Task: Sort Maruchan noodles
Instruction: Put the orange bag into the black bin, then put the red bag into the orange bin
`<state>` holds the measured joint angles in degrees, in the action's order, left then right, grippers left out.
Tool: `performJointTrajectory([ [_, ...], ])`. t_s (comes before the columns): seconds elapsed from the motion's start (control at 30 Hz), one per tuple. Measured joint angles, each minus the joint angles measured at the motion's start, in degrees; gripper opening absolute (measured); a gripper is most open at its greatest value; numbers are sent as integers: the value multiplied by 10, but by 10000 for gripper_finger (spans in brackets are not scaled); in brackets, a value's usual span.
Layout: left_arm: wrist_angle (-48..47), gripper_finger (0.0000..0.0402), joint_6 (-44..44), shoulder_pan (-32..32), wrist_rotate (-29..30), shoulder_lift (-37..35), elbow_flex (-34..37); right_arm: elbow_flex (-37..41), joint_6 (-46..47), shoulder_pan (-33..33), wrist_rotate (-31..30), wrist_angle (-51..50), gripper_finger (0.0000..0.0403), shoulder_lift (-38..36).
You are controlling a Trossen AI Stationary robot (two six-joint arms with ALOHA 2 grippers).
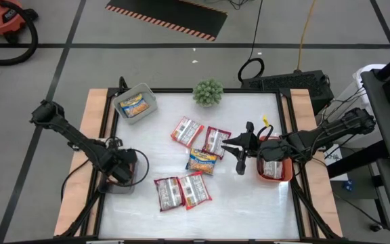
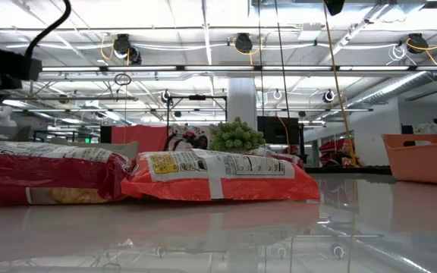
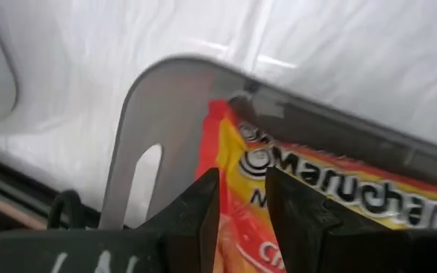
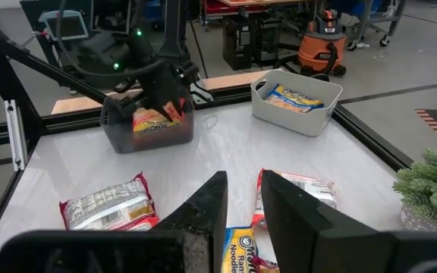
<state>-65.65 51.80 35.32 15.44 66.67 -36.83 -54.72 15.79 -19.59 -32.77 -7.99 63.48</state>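
Note:
Five noodle packets lie flat on the white table: red ones [image 1: 186,131], [image 1: 215,140], [image 1: 169,193], [image 1: 195,190] and a yellow one [image 1: 202,161]. My left gripper [image 1: 124,169] is at the table's left edge over a dark grey bin [image 1: 117,181], shut on a yellow-orange Maruchan packet [image 3: 317,189]. My right gripper [image 1: 237,148] hovers above the table just right of the middle packets, fingers a little apart with nothing between them [image 4: 241,189]. Another yellow packet [image 1: 135,105] lies in the light grey bin, and more packets [image 1: 273,168] lie in the orange bin. My left gripper pinches the yellow-orange packet between its two fingers [image 3: 203,212], at the packet's end near its red-edged corner [image 3: 230,163]. It comes from above, slanting down into the dark grey bin [image 4: 146,125]. The packet sits tilted inside the bin, its far part against the bin's wall.
A green potted plant [image 1: 208,91] stands at the far edge. The light grey bin [image 1: 147,95] is at the far left, the orange bin [image 1: 286,173] at the right edge beneath my right arm. Bare table shows along the near edge [image 1: 249,210].

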Motion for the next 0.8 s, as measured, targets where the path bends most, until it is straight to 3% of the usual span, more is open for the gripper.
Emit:
performJointTrajectory([
  [0.27, -16, 113, -59, 0, 15, 0, -80, 0, 0, 0, 0, 8, 80, 3],
  [0.5, -17, 113, -163, -1, 115, -1, -183, 0, 0, 0, 56, 109, 80, 37],
  [0.63, -7, 113, -221, -12, 180, -1, -229, -23, 0, 0, 64, 102, 80, 62],
  [0.8, 14, 113, -283, -36, 215, -2, -257, -68, -5, 0, 61, 93, 80, 113],
])
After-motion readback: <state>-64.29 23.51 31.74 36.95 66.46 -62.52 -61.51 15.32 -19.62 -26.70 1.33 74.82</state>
